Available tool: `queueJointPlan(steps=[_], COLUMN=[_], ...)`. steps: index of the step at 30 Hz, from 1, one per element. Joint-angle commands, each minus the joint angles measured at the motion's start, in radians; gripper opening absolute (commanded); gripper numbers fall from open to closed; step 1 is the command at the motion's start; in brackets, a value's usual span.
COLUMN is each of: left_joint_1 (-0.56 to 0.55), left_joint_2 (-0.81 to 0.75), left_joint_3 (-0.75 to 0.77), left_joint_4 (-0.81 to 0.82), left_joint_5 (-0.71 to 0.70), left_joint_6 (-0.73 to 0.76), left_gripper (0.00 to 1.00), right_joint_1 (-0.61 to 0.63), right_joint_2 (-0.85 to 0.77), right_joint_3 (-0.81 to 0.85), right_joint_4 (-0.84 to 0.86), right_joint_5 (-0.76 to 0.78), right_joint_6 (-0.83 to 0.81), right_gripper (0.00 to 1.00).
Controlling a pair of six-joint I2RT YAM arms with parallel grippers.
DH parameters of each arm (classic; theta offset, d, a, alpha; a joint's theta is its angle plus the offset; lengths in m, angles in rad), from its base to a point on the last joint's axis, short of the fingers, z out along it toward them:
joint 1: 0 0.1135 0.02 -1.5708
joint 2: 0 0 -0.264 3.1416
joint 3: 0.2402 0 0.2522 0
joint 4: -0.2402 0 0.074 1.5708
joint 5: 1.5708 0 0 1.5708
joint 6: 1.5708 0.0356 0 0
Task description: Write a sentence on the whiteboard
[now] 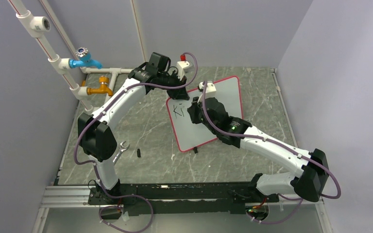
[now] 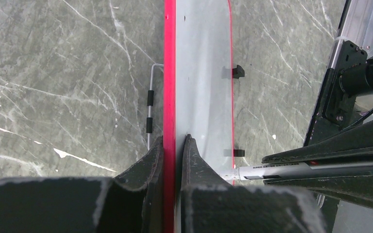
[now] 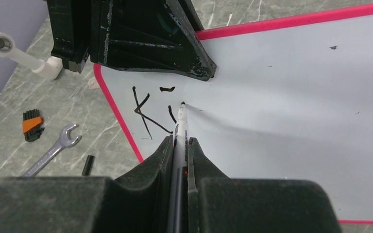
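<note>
2 letters of the sentence (image 3: pixel 143 111) mark the whiteboard (image 1: pixel 226 90), which stands mid-table. The left gripper (image 2: pixel 175 141) pinches its red rim, and the right gripper (image 3: pixel 179 141) pinches the marker (image 3: pixel 180 121). If the rim grip slipped, the board could shift and skew the strokes.

Even diffuse light, soft shadows, sharp focus (faint sheen on whiteboard (image 2: pixel 201 73))

We're looking into a robotics lab cell: plain grey walls (image 1: pixel 213 34) box in a marble-look table (image 1: pixel 145 126), white pipework (image 1: pixel 58 62) with two taps (image 1: pixel 88 61) at ten o'clock, the arms' mounting rail (image 1: pixel 175 190) at six.
</note>
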State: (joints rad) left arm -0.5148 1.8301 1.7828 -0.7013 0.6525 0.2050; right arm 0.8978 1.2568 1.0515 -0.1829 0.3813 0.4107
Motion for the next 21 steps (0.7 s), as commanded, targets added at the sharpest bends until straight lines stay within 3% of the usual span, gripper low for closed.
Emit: queueJointPlan(steps=[1, 11, 21], left_joint_1=[-0.017, -0.018, -0.020], left_joint_2=[0.053, 0.055, 0.045], left_joint_3=[-0.029, -0.028, -0.043], left_joint_4=[-0.116, -0.108, -0.106], left_joint_5=[-0.239, -0.245, -0.248], left_joint_6=[0.114, 0.103, 0.113], left_gripper=[0.00, 0.00, 0.00], right_joint_1=[-0.016, -0.017, -0.016], right_joint_2=[-0.012, -0.056, -0.041], right_joint_3=[-0.022, -0.098, -0.060], right_joint_4=[0.010, -0.006, 0.000], right_joint_5=[0.014, 0.010, 0.010], right_joint_6=[0.021, 0.060, 0.049], right_gripper=[0.00, 0.00, 0.00])
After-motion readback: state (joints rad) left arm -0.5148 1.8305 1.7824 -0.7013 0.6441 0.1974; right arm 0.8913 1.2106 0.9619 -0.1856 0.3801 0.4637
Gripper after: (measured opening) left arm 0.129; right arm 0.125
